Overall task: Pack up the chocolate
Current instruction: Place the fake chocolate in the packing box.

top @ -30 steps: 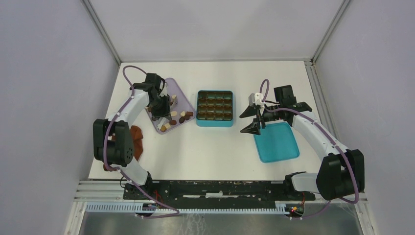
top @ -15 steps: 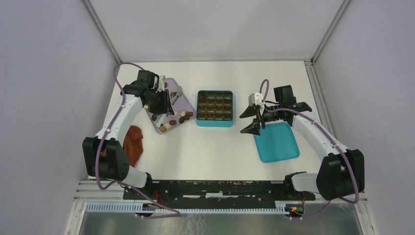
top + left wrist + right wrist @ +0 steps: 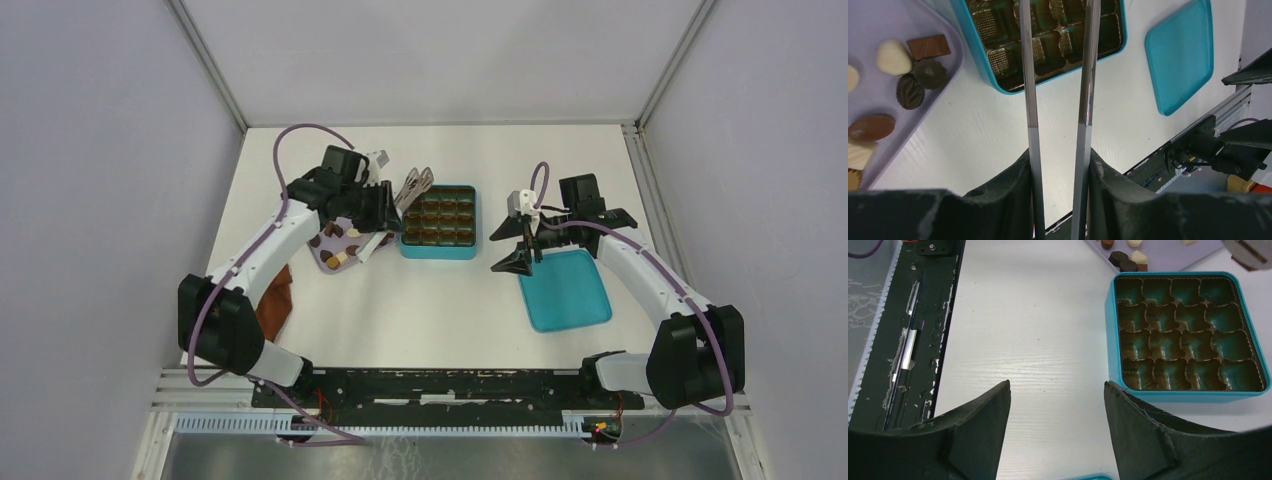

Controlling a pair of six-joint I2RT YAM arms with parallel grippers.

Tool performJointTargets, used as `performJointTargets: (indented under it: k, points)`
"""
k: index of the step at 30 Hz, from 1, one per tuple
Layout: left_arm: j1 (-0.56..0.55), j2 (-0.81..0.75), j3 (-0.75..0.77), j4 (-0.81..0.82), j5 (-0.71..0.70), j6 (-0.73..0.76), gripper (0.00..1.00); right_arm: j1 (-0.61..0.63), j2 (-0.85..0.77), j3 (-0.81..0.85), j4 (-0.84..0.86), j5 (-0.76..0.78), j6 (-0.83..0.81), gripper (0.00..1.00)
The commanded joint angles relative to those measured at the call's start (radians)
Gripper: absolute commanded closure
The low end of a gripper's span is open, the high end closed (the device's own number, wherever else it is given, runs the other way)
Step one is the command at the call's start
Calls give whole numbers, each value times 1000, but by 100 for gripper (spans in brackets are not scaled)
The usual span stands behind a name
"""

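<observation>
The chocolate point(image 3: 893, 56) lay loose on the lilac tray point(image 3: 878, 20) at the left of the counter point(image 3: 1023, 315). The left wrist view showed eight pieces: three cream, two dark and ridged, one brown oval, one brown rectangle and one tan piece cut off by the frame edge. More may have sat under the arm.

Just right of the tray stood one teal box point(image 3: 1188, 394). It had sixteen cells, four by four, and all sixteen looked bare from the right wrist view. The tray's near corner came close to the box's left wall, leaving only a thin strip of counter between them.

The left end effector point(image 3: 1059, 160) pinched one pair of metal tongs point(image 3: 1088, 75), whose two blades were parted and reached out over the box's left side. Their tips were out of the wrist frame, so I could not tell whether they carried anything.

The right end effector point(image 3: 1057, 385) hung with its fingers spread wide and nothing between them, over bare counter between the box and the single teal lid point(image 3: 566, 290).

The lid lay flat towards the counter's right edge. One reddish-brown cloth point(image 3: 272, 300) lay crumpled at the left edge, partly under the left arm. A broad white stretch lay in front of the box.
</observation>
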Motion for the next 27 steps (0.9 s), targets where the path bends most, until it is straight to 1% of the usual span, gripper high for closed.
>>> performJointTargets:
  k: [1,7,15,17,21,27]
  points:
    - [-55,64,60,96,-76,-76,88,4,-17,34,33,13,9,25]
    - [-117,174,137,48,-191,-57,88,3,-22,33,34,13,11,25]
    - [-127,249,195,17,-256,-39,83,4,-21,32,32,9,8,25]
    - [-129,268,207,8,-261,-33,81,4,-20,31,31,11,8,25]
    - [-132,297,218,6,-257,-31,73,4,-20,32,30,11,6,25]
    - [-141,316,224,5,-242,-30,71,4,-20,32,29,10,6,25]
